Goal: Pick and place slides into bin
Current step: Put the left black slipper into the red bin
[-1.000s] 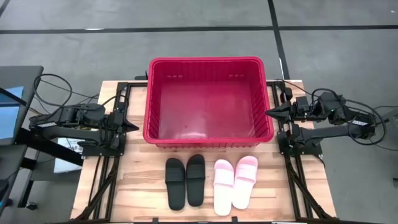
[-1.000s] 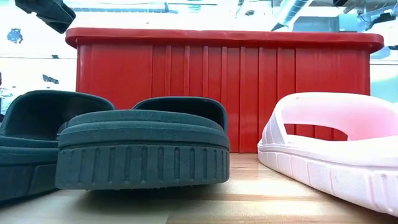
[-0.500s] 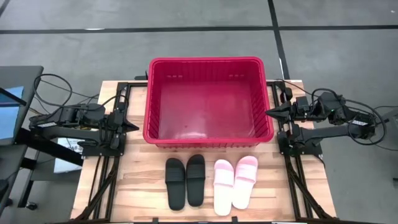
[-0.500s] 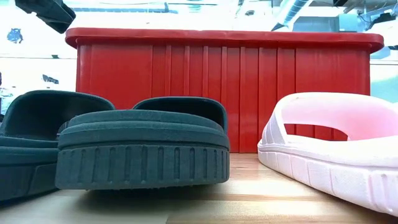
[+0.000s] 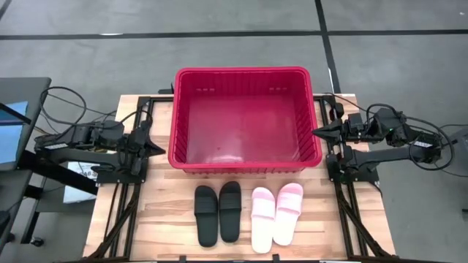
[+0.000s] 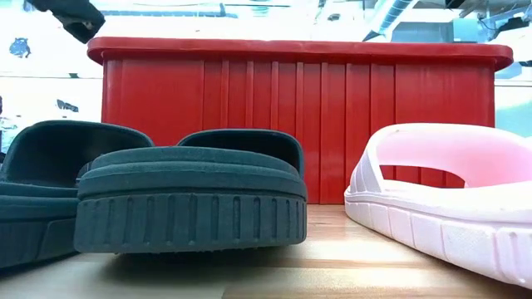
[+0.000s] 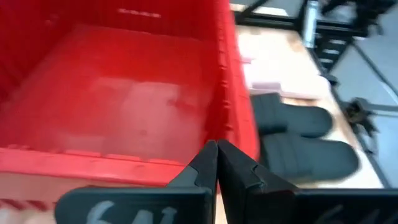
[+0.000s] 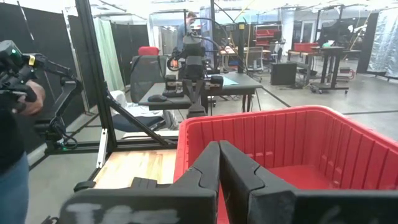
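Red plastic fills the middle of the scene: the bin (image 5: pixel 245 120) sits on the wooden bench (image 5: pixel 164 212), directly between the two pincers, and nothing lies inside it. The left pincer (image 5: pixel 155 148) hangs just off the bin's left wall, its tip pointing at the rim, fingers pressed together with nothing between them; the left wrist view shows the two dark fingers (image 7: pixel 205 163) meeting in a thin seam right over the bin's rim (image 7: pixel 231 93). The right pincer (image 5: pixel 319 132) is likewise closed up tight and empty, poised just beside the bin's right wall, and from its own wrist camera the fingers (image 8: pixel 210 163) lie flat against each other with the bin's near corner (image 8: pixel 199 134) straight ahead.

The slides lie on the bench in front of the bin, nearer the bench's front edge than either pincer and well apart from both. The black pair (image 5: pixel 218 212) is closer to the left pincer, the pink pair (image 5: pixel 276 212) closer to the right one; the two pairs lie side by side, just beside each other, toes toward the bin. In the low view the black slides (image 6: pixel 187 203) and one pink slide (image 6: pixel 449 199) loom in front of the bin's ribbed front wall (image 6: pixel 299 116). From the left wrist camera the black pair (image 7: pixel 298 140) shows beyond the bin's rim, with the pink pair (image 7: pixel 267 78) farther on.

Beyond the bench, the right wrist view shows a person (image 8: pixel 188 28) standing at a desk in the room and another person's sleeve and hand (image 8: pixel 22 93) at the edge.
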